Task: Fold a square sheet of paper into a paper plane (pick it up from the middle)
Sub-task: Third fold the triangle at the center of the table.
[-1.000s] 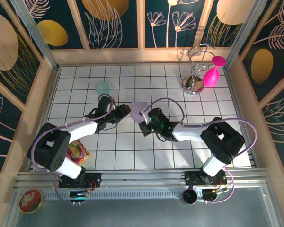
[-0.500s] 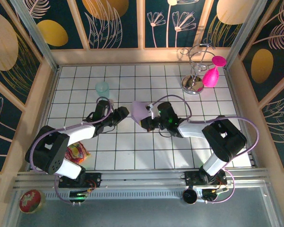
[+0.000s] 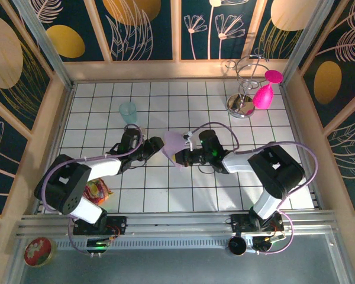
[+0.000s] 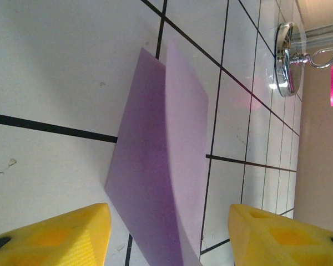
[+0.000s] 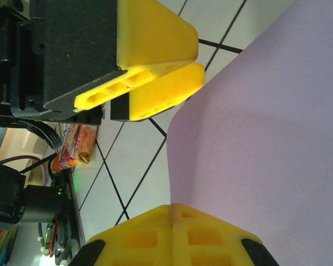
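Observation:
The square sheet of paper [image 3: 173,144] is pale lilac and bent along a fold, held up off the tiled table at its middle. My right gripper [image 3: 180,156] is shut on its near edge; in the right wrist view the yellow fingertips [image 5: 172,231] press together and the sheet [image 5: 266,111] rises from between them. My left gripper [image 3: 152,148] stands open just left of the sheet. From the left wrist, the folded sheet [image 4: 161,160] lies ahead between the two spread yellow fingertips [image 4: 61,235]. The left gripper's fingers [image 5: 155,61] face the sheet's edge, not touching it.
A translucent teal cup [image 3: 128,110] stands behind the left arm. A chrome stand [image 3: 241,105] with a pink goblet [image 3: 262,96] is at the back right, its base [image 4: 284,61] also in the left wrist view. A snack packet [image 3: 97,190] lies by the left base.
The right gripper has carried the sheet slightly higher, still shut on it. The left gripper has shifted a little nearer, staying open beside the sheet.

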Controlling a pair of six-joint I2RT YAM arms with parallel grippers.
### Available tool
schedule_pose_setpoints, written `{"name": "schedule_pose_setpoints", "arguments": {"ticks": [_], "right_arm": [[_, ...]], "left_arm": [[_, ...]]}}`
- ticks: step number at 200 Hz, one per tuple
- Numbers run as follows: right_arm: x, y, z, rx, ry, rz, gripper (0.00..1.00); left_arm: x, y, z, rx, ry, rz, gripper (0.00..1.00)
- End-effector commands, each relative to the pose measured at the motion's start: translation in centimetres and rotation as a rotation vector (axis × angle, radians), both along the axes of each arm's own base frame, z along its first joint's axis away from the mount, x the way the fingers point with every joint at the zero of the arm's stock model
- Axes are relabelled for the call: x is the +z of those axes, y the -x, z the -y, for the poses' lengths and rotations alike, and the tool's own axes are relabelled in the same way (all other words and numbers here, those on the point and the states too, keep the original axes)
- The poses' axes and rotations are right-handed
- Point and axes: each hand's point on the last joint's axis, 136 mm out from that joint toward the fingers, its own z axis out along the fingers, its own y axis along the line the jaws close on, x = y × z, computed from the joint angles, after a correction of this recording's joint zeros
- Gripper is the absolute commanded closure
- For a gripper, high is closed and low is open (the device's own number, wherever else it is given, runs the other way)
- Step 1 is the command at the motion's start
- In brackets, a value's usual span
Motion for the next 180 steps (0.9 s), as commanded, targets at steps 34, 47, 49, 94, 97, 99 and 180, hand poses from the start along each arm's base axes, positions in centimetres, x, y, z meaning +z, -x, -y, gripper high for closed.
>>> {"name": "schedule_pose_setpoints", "arguments": {"ticks": [34,47,49,94,97,99,180], "right_arm": [[-0.9,-0.7,0.7,-0.039,-0.025,-0.049,1.0],[-1.2,-1.0,1.0,-0.053,-0.024,-0.06,1.0],[-1.3,-1.0,1.0,-0.055,-0.023,-0.064,1.0],[-2.5,-1.6,1.8,-0.099,-0.012,-0.109,1.0],[-2.6,-1.7,1.9,-0.103,-0.01,-0.112,1.0],[-2.7,-1.7,1.9,-0.105,-0.009,-0.114,1.0],[-4.1,-2.9,3.2,-0.176,0.048,-0.132,1.0]], "left_arm": [[-0.3,-0.3,1.4,-0.036,0.03,0.0,0.44],[-0.5,-0.3,1.5,-0.044,0.021,-0.005,0.45],[-0.6,-0.3,1.5,-0.046,0.021,-0.006,0.45],[-1.3,-0.3,1.7,-0.058,-0.003,-0.019,0.46],[-1.3,-0.3,1.7,-0.058,-0.003,-0.02,0.46],[-1.3,-0.3,1.7,-0.059,-0.004,-0.019,0.46],[-1.4,-0.6,2.0,-0.084,-0.03,-0.021,0.47]]}}
